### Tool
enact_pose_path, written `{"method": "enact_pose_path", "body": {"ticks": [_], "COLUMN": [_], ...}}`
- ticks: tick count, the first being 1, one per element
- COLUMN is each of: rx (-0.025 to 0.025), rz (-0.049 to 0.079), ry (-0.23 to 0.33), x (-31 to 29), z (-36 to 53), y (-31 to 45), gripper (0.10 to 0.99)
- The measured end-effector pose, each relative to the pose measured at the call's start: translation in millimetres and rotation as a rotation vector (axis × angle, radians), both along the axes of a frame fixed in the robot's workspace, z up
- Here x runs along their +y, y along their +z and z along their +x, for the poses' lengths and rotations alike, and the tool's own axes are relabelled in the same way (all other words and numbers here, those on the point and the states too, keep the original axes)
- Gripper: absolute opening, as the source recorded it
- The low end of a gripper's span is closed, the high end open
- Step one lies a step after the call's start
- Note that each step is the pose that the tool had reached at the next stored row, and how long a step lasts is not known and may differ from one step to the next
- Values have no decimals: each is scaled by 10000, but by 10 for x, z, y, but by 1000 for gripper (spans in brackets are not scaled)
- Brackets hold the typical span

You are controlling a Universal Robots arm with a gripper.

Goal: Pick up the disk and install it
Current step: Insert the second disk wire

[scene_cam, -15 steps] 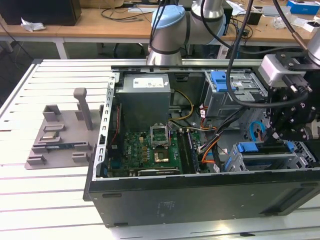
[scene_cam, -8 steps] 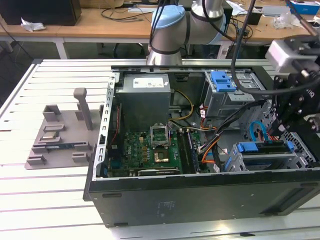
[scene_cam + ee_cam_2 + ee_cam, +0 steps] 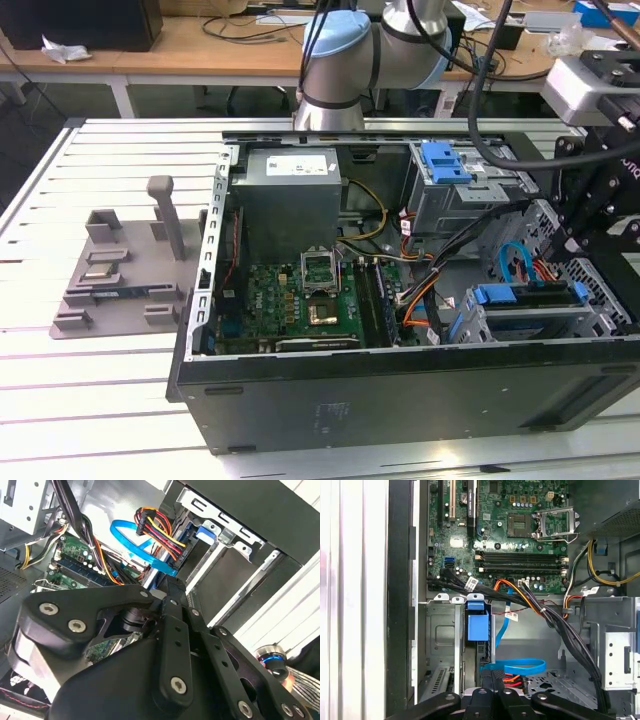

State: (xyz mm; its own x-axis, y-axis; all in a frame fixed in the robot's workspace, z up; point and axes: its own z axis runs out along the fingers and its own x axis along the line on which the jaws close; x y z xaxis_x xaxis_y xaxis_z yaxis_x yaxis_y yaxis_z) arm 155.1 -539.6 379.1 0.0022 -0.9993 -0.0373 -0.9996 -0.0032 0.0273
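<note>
An open black desktop computer case (image 3: 400, 400) lies on its side on the slatted white metal table (image 3: 110, 400), its green motherboard (image 3: 300, 300) facing up. The arm's black gripper (image 3: 590, 215) hangs over the case's corner at the exterior view's right, near the front edge, just above the grey metal drive cage (image 3: 525, 320). The disk, a flat drive edged with blue plastic carrier rails (image 3: 520, 296), sits upright in that cage, its blue rail along the top; in the first wrist view its blue tab (image 3: 477, 622) shows in the slot between the cage walls, directly ahead of the black finger links (image 3: 495, 702). Whether the fingers are apart or closed, or touching the disk, cannot be told (the linkage hides the tips in both wrist views). A light-blue flat data cable (image 3: 135, 545) and a bundle of red, yellow and black power wires (image 3: 160, 527) run to the disk's end. Farther back in the case stands a second grey drive bay with a blue plastic bracket (image 3: 445, 160) on top. On the table toward the exterior view's left rests a grey moulded fixture (image 3: 125, 265) with an upright post.
</note>
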Motion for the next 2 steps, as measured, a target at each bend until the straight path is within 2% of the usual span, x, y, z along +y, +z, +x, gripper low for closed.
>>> {"method": "enact_pose_path", "body": {"ticks": [2], "rx": [0], "rz": [1], "ry": [0], "x": [0], "z": [0], "y": [0], "gripper": [106]}}
